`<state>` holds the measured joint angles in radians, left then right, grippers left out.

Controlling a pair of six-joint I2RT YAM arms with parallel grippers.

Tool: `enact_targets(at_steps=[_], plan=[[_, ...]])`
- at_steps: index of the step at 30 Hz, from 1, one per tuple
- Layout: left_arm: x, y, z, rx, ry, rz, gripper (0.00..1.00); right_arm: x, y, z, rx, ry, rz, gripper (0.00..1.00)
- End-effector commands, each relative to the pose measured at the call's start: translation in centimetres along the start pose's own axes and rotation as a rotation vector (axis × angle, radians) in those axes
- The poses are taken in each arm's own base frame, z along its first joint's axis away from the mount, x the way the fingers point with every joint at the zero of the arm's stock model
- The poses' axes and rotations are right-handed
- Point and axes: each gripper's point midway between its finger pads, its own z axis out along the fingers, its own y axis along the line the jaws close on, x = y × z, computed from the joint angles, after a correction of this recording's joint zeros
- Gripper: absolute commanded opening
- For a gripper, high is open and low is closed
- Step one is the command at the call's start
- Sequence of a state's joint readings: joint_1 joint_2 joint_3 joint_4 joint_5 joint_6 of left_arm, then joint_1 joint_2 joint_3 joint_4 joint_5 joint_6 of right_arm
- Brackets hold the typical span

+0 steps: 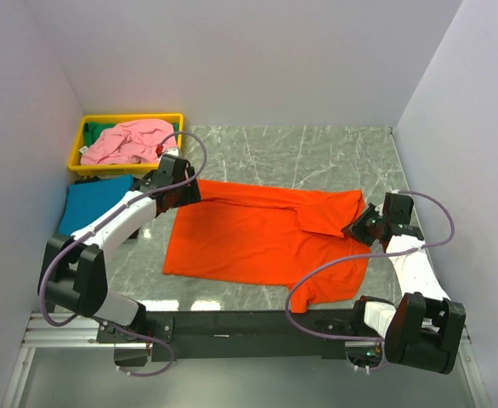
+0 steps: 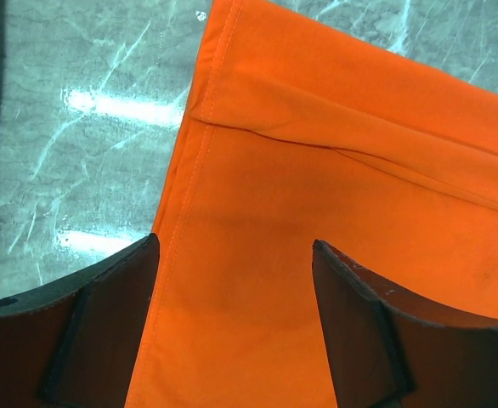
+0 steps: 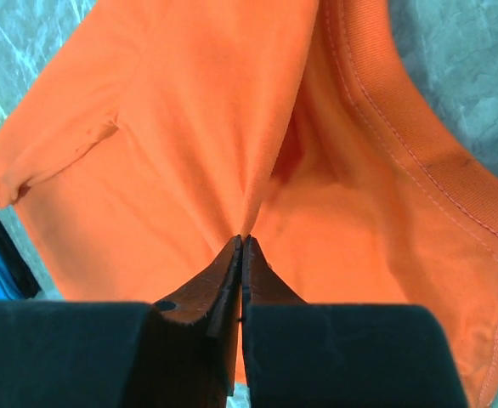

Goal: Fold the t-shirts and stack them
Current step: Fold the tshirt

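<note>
Orange t-shirt (image 1: 257,242) mid-fold — right gripper (image 3: 242,245) pinching it, left gripper (image 2: 236,253) spread over its edge. Pink t-shirt (image 1: 130,143) crumpled in tray (image 1: 130,117) — yet to fold.

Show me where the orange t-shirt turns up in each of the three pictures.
Top external: orange t-shirt spread across the table's middle.
Left wrist: fills the centre and right, hem edge at left.
Right wrist: fills most of the picture, collar at right.
Shared landmark: the green marble tabletop.
</note>
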<state>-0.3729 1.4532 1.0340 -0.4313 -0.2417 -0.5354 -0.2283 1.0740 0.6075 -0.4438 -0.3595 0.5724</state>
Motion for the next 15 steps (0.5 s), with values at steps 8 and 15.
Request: enact_targets(at_steps=[8, 15], plan=[[-0.9, 0.1, 0.4, -0.025, -0.011, 0.000, 0.73, 1.2, -4.3, 0.8, 0.124, -0.023, 0.019, 0.11], [-1.1, 0.3, 0.7, -0.014, 0.000, -0.033, 0.71, 0.1, -4.1, -0.5, 0.149, -0.082, -0.040, 0.24]])
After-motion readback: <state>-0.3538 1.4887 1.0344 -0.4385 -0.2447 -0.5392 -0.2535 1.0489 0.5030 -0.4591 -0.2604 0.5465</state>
